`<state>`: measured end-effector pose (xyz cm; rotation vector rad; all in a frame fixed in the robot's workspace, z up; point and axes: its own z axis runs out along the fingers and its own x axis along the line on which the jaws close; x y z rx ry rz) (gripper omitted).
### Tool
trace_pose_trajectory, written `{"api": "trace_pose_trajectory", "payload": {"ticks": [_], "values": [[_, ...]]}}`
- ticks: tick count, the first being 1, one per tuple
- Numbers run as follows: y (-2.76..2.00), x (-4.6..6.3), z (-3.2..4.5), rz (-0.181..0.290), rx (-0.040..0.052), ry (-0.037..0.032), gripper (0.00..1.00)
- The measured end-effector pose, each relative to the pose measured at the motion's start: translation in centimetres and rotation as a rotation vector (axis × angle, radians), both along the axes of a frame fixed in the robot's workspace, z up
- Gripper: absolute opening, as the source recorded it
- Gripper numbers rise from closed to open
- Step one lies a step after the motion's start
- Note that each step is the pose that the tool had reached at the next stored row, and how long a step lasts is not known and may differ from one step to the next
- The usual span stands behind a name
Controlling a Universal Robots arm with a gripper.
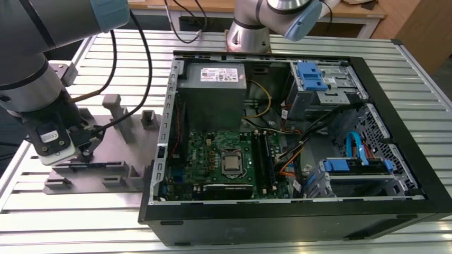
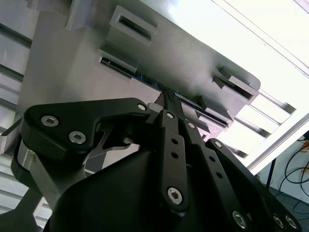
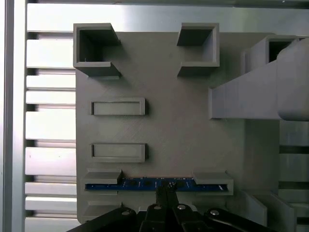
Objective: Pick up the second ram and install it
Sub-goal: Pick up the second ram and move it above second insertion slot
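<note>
Your arm comes in from the exterior view's left, and its gripper (image 1: 84, 156) points down onto the near edge of a grey holder (image 1: 116, 151) that lies on the slatted metal table (image 1: 71, 225), just to the left of the open computer case (image 1: 282, 225).

In the first wrist view you can see the second ram (image 3: 140, 183) edge-on: a thin dark blue strip standing upright in the holder (image 3: 169, 130). Each end of it is tucked into a small grey bracket, one at (image 3: 104, 176) and the other at (image 3: 212, 178). The gripper (image 3: 166, 189) meets the strip at about mid-length, between those two brackets.

The second wrist view shows the same contact from the side. There the gripper (image 2: 167, 96) narrows to a tip that touches the top edge of the second ram (image 2: 149, 81), which is seated in the holder (image 2: 72, 63).

The fingers are drawn together into one narrow point, with no gap visible between them. You cannot tell from these views whether they are clamping the strip or only resting on its edge.

Two shallow rectangular frames (image 3: 118, 107) and (image 3: 118, 152) sit on the holder's plate, farther from the gripper than the strip.

Inside the case, well apart from the gripper, the green motherboard (image 1: 211, 153) lies flat with the processor (image 1: 231, 163) near its middle. A grey power supply (image 1: 211, 95) sits at the far side.
</note>
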<state>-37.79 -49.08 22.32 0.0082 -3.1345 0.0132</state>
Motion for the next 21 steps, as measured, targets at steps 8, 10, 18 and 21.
{"api": "trace_pose_trajectory", "payload": {"ticks": [8,10,18,21], "values": [[0.0,0.0,-0.01,0.03,0.0,0.0,0.07],[0.0,0.0,-0.01,0.064,0.0,0.0,0.07],[0.0,0.0,-0.03,0.193,0.0,0.0,0.07],[0.0,0.0,-0.03,0.236,0.0,0.0,0.07]]}}
